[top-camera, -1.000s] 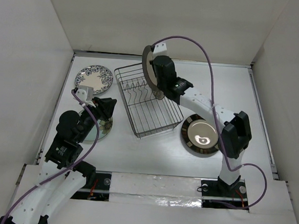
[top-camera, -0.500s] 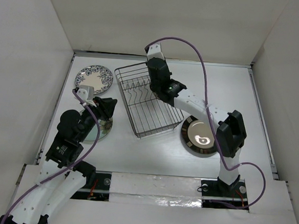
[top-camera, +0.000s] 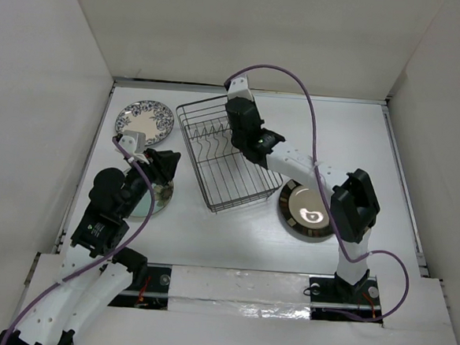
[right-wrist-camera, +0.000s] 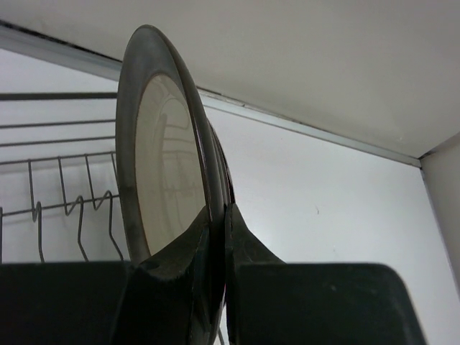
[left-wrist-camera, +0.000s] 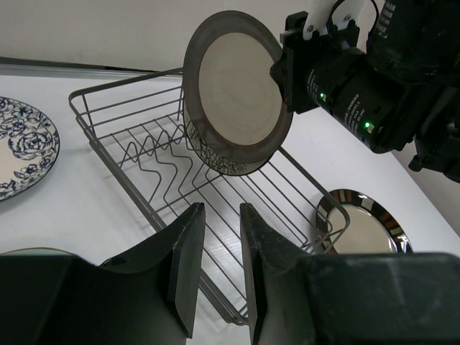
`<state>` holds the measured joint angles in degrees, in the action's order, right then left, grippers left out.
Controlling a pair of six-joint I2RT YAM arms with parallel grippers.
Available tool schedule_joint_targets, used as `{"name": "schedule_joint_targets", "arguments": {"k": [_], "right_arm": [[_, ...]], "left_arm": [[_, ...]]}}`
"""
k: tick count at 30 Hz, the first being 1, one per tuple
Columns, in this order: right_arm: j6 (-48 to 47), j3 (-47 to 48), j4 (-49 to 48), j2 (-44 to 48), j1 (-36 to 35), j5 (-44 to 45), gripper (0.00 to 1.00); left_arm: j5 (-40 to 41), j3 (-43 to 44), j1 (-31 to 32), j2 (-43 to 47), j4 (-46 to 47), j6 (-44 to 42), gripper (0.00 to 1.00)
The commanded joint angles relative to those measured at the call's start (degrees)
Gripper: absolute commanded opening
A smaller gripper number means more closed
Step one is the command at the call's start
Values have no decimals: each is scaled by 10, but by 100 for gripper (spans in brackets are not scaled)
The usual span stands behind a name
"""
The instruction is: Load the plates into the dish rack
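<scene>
Right wrist camera shows my right gripper (right-wrist-camera: 219, 237) pinched on the rim of a round cream plate with a dark rim (right-wrist-camera: 162, 165). It stands on its edge, smooth face turned to my left, low edge still above the thin tines of the wire dish rack (top-camera: 234, 177). I count five plates: this one, a patterned one behind it, a blue-flower plate (top-camera: 144, 121), a pale green plate (top-camera: 150, 205) under my left gripper (left-wrist-camera: 219, 266), and a shiny dark-rimmed plate (top-camera: 310, 210). My left jaws stand a little apart, holding nothing.
</scene>
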<state>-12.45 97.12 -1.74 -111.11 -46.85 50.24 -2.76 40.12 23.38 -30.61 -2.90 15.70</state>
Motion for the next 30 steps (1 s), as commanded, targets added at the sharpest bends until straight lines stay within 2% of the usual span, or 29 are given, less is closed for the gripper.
{"name": "schedule_joint_targets", "arguments": {"k": [1, 7, 10, 12, 18, 23, 27, 30], "right_arm": [[37, 11, -85, 16, -3, 2, 0], [86, -31, -81, 20, -15, -18, 0], [118, -60, -86, 25, -15, -29, 0], [139, -76, -89, 29, -15, -43, 0], [178, -112, -105, 40, -10, -63, 0], [137, -87, -108, 27, -24, -55, 0], [101, -39, -77, -14, -35, -21, 1], [108, -25, -60, -24, -29, -36, 3]], "left_arm": [[9, 12, -3, -1, 19, 4, 23], [21, 14, -8, -11, 18, 5, 23], [20, 16, -8, -30, 16, 6, 13], [23, 20, -8, -40, 16, 11, 0], [72, 25, -8, -55, 20, 50, 0], [105, 51, -8, -93, 11, 75, 0], [79, 65, -8, -145, 25, 92, 0], [49, 85, -13, -191, 40, 108, 0]]}}
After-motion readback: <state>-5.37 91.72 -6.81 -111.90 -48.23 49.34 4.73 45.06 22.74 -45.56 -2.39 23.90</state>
